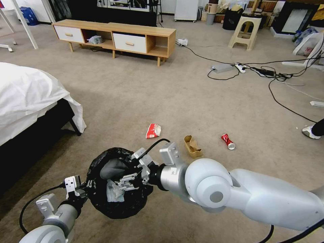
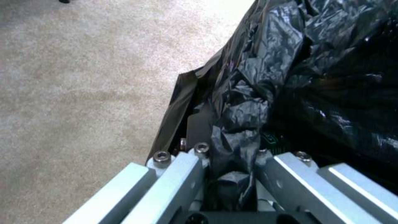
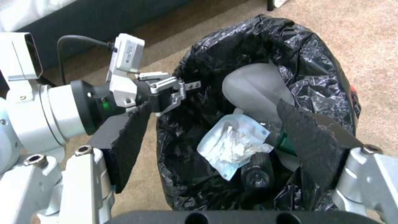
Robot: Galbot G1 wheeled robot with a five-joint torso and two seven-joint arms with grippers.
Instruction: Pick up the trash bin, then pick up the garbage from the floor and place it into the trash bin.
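Trash bin (image 1: 116, 184) hangs off the carpet, its bagged rim pinched in my left gripper (image 1: 84, 186). My right gripper (image 1: 127, 181) hovers over its mouth, fingers spread and holding nothing, above white tissues (image 3: 232, 143) and what looks like a bottle (image 3: 257, 172). Farther right lie 3 pieces: snack wrapper (image 1: 153, 130), brown box (image 1: 192, 146), red can (image 1: 228, 141).

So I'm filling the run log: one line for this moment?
left gripper: shut on trash bin rim | right gripper: open over bin | tissue inside | floor: wrapper, box, can
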